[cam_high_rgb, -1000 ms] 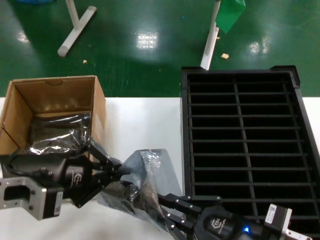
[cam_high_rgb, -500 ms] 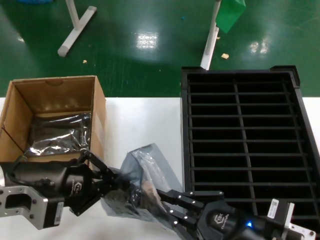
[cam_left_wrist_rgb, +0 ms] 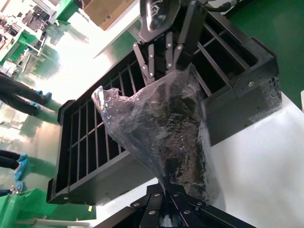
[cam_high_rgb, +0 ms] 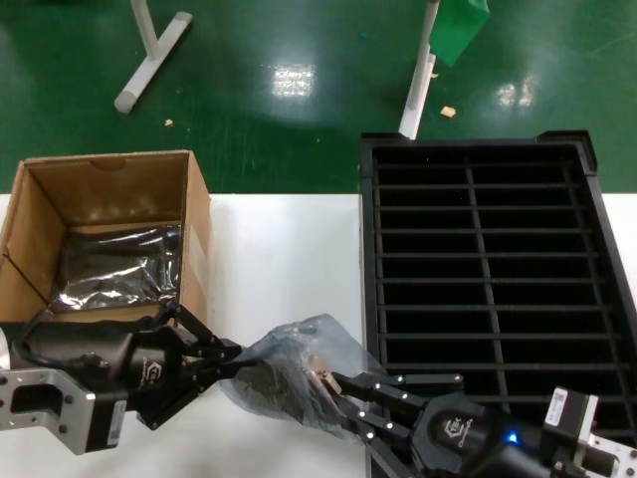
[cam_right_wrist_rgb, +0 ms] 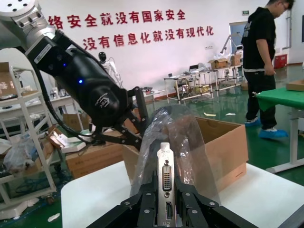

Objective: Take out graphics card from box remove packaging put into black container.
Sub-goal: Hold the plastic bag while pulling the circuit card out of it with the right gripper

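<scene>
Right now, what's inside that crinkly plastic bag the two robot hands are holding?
The graphics card: its silver end bracket with ports shows through the packaging, gripped between the right gripper fingers. The left gripper pinches the bag's other end. The rest of the board is blurred by the smoky plastic.

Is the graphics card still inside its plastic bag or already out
Still inside: the bag drapes over the graphics card, whose bracket end sits between the right gripper's fingers. The left gripper pinches the bag's other end.

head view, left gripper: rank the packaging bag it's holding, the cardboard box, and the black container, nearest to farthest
1. packaging: held at the left gripper, stretched across to the right gripper.
2. box: just behind the left gripper, on the table's left side, another grey bag inside.
3. black container: farthest, across the table on the right.
</scene>
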Robot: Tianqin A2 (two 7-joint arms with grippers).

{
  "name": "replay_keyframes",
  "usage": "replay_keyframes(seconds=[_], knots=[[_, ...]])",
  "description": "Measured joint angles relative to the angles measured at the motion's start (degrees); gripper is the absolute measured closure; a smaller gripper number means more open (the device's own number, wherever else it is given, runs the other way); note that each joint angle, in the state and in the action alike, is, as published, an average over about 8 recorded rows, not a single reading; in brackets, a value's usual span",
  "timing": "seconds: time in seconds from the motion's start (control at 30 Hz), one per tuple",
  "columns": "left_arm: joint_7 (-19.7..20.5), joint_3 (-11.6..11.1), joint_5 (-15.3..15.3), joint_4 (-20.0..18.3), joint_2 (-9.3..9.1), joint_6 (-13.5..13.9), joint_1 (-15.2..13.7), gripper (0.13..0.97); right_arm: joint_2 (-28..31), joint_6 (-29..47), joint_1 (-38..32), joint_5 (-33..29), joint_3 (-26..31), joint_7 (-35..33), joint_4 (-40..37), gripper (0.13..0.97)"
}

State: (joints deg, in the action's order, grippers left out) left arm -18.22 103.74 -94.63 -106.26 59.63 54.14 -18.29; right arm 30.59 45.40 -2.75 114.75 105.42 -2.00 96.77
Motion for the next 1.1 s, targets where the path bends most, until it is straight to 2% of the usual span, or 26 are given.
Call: replay_keyframes(seconds=[0.57,1.1], knots=[[-2.20,0.59,-0.46,2.54,-0.66,0.86,0.05,0.955,2.11,-0.31,-1.06,-0.12,-1.13,1.54,0.91,0.894],[-3.17,1.64,-0.25,4.42,-2.18,1.42,-1.00,0.955,5.72,-0.42,0.97,1.11,-4.47,2.43,4.45,0.894]])
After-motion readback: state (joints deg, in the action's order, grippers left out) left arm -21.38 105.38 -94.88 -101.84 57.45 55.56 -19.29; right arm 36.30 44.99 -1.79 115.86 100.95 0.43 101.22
